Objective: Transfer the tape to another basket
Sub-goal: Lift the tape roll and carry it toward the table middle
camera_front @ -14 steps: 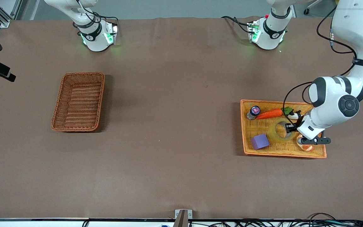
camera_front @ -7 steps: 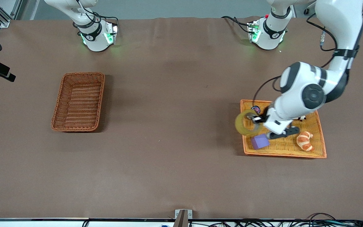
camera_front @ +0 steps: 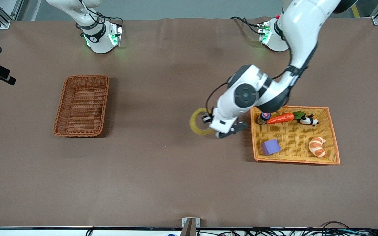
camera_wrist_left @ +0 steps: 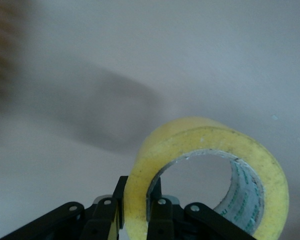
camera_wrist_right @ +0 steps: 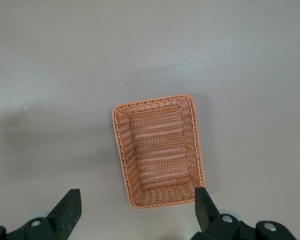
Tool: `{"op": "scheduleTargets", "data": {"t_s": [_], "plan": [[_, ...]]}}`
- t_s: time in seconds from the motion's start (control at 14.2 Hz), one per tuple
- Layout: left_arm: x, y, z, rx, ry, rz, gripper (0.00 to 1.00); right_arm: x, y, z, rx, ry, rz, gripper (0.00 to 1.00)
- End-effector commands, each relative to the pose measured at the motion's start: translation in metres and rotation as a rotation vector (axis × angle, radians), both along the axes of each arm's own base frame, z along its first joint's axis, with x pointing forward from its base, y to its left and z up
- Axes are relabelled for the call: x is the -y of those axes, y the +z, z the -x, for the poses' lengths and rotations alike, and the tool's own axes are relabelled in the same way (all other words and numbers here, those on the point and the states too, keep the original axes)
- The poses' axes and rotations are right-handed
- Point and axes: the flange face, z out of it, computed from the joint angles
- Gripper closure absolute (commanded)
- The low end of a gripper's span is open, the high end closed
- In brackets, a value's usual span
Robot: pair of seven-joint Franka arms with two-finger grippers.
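Note:
My left gripper [camera_front: 207, 120] is shut on the wall of the tape [camera_front: 194, 126], a translucent yellowish ring, and holds it in the air over bare table beside the orange tray, toward the right arm's end. In the left wrist view the tape [camera_wrist_left: 210, 135] is held roughly flat with one finger inside the ring and one outside, at my left gripper [camera_wrist_left: 136, 212]. The reddish-brown basket [camera_front: 65, 98] sits empty at the right arm's end of the table. My right gripper [camera_wrist_right: 136, 210] hangs open and empty high above the basket [camera_wrist_right: 160, 197]; its fingers show at the left edge of the front view.
The orange-yellow tray [camera_front: 294, 160] at the left arm's end holds a purple block [camera_front: 270, 146], a croissant [camera_front: 317, 146], a carrot [camera_front: 280, 118], a small bottle [camera_front: 263, 117] and a panda toy [camera_front: 308, 121]. Bare brown table lies between tray and basket.
My left gripper lifted the tape out of the orange tray and carried it past the tray's edge toward the right arm's end. The right arm has not moved.

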Motion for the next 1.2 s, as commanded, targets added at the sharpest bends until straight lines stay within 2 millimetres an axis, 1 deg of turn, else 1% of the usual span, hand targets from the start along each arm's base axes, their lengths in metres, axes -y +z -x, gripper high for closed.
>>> {"op": "scheduleTargets", "data": {"t_s": [0.0,0.21,0.28,0.42,0.49,0.56,0.63,0.71,0.78,0.92,0.99,1.06,1.13], "plan": [[0.042,-0.02,0.002,0.044,0.028,0.04,0.99,0.002,0.001,0.003,0.0,0.009,-0.013,0.0],[0.089,-0.061,0.033,0.095,0.018,0.006,0.98,0.002,0.001,0.003,0.0,0.015,-0.013,0.0],[0.102,-0.074,0.043,0.108,0.017,-0.024,0.97,0.002,0.001,0.003,0.0,0.015,-0.013,0.0],[0.124,-0.1,0.056,0.134,0.028,-0.073,0.95,0.002,0.001,0.003,0.0,0.015,-0.013,0.0],[0.132,-0.109,0.062,0.146,0.019,-0.089,0.88,0.002,0.001,0.003,0.0,0.015,-0.013,0.0],[0.135,-0.112,0.066,0.159,0.009,-0.104,0.76,0.002,0.001,0.003,0.0,0.015,-0.013,0.0],[0.135,-0.111,0.066,0.165,0.007,-0.11,0.56,0.002,0.001,0.003,0.0,0.015,-0.013,0.0],[0.135,-0.106,0.065,0.172,0.004,-0.11,0.01,0.001,0.001,0.002,0.002,0.016,-0.013,0.0],[0.131,-0.099,0.06,0.18,0.011,-0.112,0.0,0.0,0.001,0.002,0.002,0.016,-0.013,0.0],[0.114,-0.061,0.038,0.234,0.021,-0.132,0.0,-0.005,0.001,0.001,0.007,0.024,-0.017,0.0],[0.102,-0.035,0.028,0.251,0.009,-0.163,0.0,-0.012,0.001,0.001,0.007,0.035,-0.02,0.0],[0.084,-0.004,0.017,0.269,-0.038,-0.2,0.0,-0.031,0.0,0.001,-0.002,0.06,-0.021,0.0],[0.059,0.028,0.001,0.281,-0.075,-0.217,0.0,-0.064,-0.004,0.001,-0.015,0.101,-0.014,0.0]]}}
